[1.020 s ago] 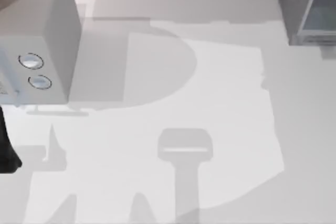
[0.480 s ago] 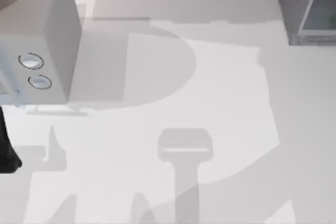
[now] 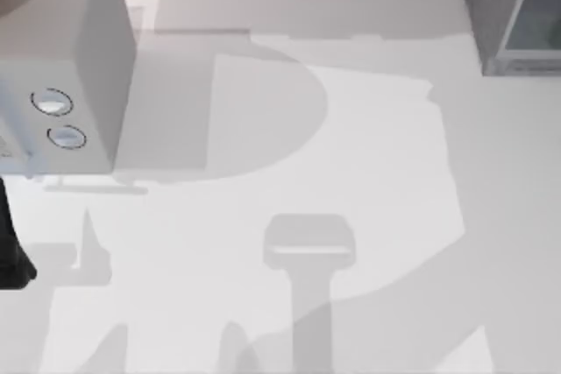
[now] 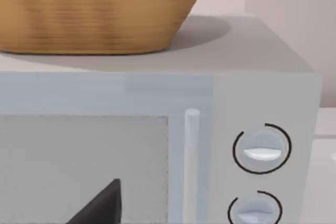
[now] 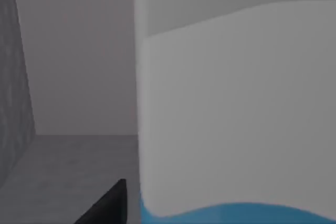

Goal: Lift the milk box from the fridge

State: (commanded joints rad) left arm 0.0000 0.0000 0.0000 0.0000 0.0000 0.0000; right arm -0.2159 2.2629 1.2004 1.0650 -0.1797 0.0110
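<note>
In the top view, the white worktop [image 3: 368,172] has grey shadows lying across it. The fridge [image 3: 491,6] stands in the upper right corner of the frame. It is a tall grey cabinet with a pale blue see-through panel on its side.

A grey microwave [image 3: 79,50] with two round dials stands in the upper left of the frame. A dark piece of the left arm [image 3: 13,251] pokes in at the left edge, just below the microwave.

In the left wrist view, the microwave front is very close, with its door, its handle and both dials. A brown woven basket [image 4: 100,9] sits on top of the microwave. A dark bit of the left gripper [image 4: 100,205] shows in front of the door. You cannot tell if this gripper is open or shut.

In the right wrist view, the milk box [image 5: 236,119] is very close. It looks white, with a blue strip along one edge. Grey walls and a grey floor are around it. A dark bit of the right gripper [image 5: 107,203] sits just beside the milk box. You cannot tell if this gripper is open or shut, or if it holds the box.
</note>
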